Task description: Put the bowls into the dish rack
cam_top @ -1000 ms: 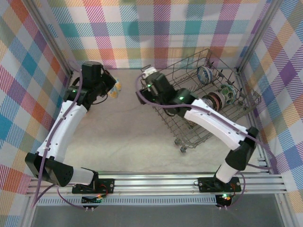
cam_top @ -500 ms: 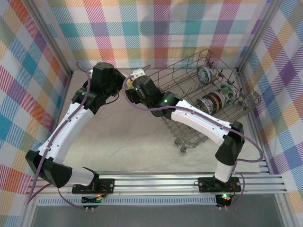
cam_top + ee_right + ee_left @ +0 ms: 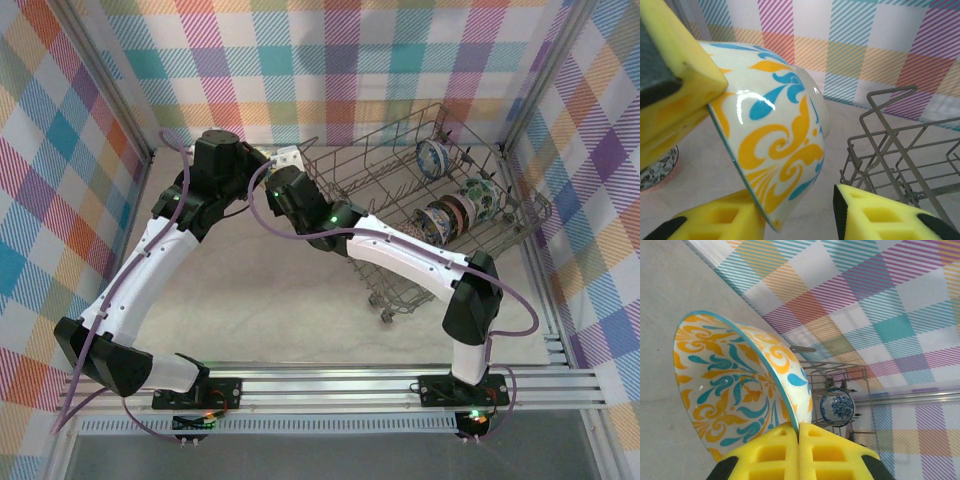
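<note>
My left claw (image 3: 799,452) is pinching the rim of the orange-and-teal bowl (image 3: 735,390), its fingers pressed together on the wall. It holds the bowl tilted in the air near the far edge of the worktop (image 3: 260,290), just left of the dish rack (image 3: 520,232), which stands toward the far right corner. My right claw (image 3: 797,210) is spread. As far as I can judge, one finger sits on each side of the bowl's lower rim, with a clear gap on the outer side (so it is not gripping yet).

This looks like a handover, and that is where it can go wrong. If I release the left claw before the right one has bitten, the bowl drops to the worktop and may chip. The wall is glazed and curved, so a squeeze close to the edge could pop it out sideways. If both claws clamp and either arm then moves, the rim takes the twist. The rack's wire corner is also close by the right claw, and a careless swing could snag it.

Half a second ago the right arm was less far left; it has since closed up against the left wrist. A second ago the two claws were well apart, with the right one at the rack. The racked bowls (image 3: 432,157) have not moved.
</note>
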`<state>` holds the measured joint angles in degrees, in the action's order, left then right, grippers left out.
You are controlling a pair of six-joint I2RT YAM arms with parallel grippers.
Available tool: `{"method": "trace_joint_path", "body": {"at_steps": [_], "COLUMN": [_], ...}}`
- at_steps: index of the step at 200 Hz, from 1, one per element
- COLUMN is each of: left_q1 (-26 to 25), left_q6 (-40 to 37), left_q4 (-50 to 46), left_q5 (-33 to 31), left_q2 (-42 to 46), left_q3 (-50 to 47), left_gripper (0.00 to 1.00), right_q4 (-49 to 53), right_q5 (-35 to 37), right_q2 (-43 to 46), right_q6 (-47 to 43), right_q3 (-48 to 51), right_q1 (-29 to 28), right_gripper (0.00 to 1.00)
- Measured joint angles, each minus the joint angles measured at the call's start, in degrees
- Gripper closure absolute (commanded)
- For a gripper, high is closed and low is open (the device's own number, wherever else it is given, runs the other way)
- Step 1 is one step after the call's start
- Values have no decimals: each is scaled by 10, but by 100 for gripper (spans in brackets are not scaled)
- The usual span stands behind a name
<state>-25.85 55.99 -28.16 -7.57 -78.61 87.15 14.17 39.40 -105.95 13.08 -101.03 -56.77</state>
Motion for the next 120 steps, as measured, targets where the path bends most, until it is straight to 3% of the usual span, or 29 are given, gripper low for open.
{"method": "trace_joint_path", "body": {"at_steps": [44, 76, 120], "left_q1": [0, 0, 1], "left_q6": [5, 7, -4], "left_q4": [12, 16, 13], "left_q5": [16, 28, 26], "left_q2": [0, -1, -1], "left_q3": [0, 0, 0], "left_gripper": [100, 97, 65], "right_q4": [-52, -64, -73], "right_q5": [31, 50, 76], "right_q2": [-12, -15, -15], "right_q6": [-7, -16, -36], "right_q3": [12, 14, 14], "right_q1": [-3, -3, -3], "right_gripper": [99, 100, 100]}}
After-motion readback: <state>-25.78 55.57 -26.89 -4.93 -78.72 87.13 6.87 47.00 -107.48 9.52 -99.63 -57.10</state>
